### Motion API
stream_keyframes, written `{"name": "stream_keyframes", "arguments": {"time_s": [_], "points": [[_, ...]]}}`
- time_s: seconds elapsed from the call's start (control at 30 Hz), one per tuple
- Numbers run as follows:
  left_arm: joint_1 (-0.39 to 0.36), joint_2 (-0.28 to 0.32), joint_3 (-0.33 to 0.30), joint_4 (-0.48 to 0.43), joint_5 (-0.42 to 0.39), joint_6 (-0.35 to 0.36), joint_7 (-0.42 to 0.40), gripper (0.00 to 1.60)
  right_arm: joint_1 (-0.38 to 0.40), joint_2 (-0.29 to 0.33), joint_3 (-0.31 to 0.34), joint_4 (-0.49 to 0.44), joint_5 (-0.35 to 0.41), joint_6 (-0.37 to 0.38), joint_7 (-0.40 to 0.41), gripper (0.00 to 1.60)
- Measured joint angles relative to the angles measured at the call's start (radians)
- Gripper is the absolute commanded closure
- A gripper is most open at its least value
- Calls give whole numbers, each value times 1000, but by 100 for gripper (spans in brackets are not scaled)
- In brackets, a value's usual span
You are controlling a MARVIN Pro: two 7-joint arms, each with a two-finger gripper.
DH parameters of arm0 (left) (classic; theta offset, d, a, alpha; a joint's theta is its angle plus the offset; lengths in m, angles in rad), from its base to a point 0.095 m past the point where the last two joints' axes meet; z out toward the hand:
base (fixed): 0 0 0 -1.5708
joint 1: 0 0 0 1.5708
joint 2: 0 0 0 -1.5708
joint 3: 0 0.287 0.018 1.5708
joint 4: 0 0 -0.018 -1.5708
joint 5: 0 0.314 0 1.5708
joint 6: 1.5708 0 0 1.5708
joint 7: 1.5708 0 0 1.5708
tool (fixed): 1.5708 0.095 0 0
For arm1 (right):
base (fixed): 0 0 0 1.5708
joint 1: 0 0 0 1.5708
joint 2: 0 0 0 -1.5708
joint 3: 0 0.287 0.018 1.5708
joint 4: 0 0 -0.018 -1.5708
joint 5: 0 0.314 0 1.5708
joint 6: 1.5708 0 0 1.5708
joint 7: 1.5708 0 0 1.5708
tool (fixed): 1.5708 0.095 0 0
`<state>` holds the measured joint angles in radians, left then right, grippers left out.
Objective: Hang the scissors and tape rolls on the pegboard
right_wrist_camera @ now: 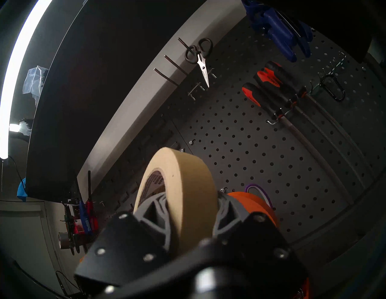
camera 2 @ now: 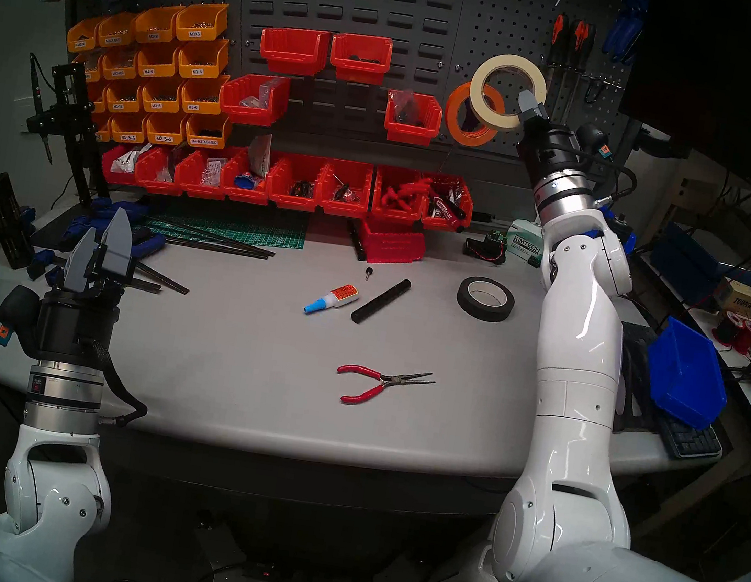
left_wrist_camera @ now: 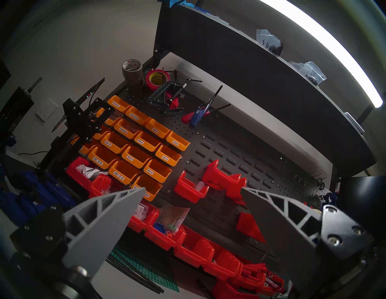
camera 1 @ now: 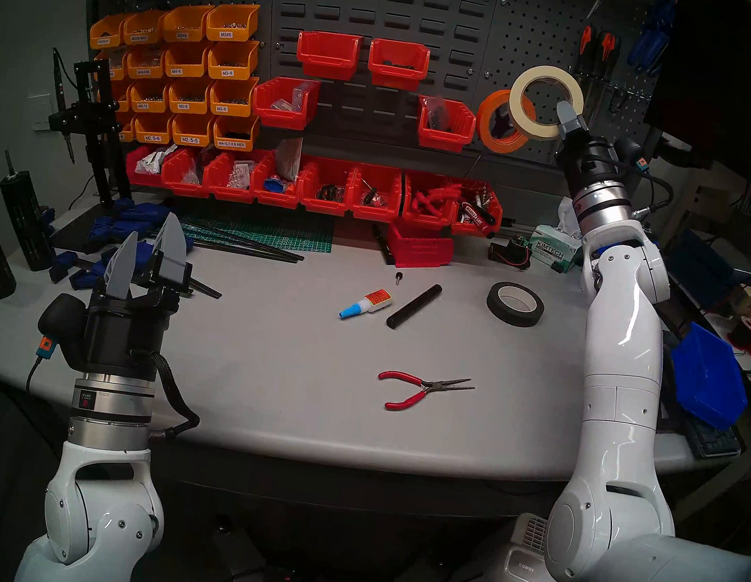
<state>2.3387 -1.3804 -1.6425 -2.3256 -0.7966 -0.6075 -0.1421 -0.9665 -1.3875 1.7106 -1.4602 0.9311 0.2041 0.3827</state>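
Cream tape roll (camera 1: 532,84) pinched between right gripper (camera 1: 571,118) fingers

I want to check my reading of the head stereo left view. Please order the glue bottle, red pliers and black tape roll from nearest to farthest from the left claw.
From the left claw:
1. Glue bottle, table centre.
2. Red pliers, toward the front edge.
3. Black tape roll, far right.

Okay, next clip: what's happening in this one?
The right gripper is shut on the cream tape roll, holding it up in front of the pegboard, not yet on a hook. The orange tape roll already hangs on the board just behind it, with something purple inside its ring. The left gripper hangs open and empty over the table's left side. Red pliers and a black tape roll lie on the table.
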Motion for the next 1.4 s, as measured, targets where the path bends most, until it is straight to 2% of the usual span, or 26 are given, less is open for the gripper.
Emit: {"name": "stream_keyframes", "arguments": {"time_s": [0.57,1.4], "points": [[19,10,-12,-24,-26,-24,-19,0,96,5,-35,213,36,-14,38,160],[42,17,-34,-21,-58,-60,-33,0,157,6,-56,319,42,-56,94,160]]}}
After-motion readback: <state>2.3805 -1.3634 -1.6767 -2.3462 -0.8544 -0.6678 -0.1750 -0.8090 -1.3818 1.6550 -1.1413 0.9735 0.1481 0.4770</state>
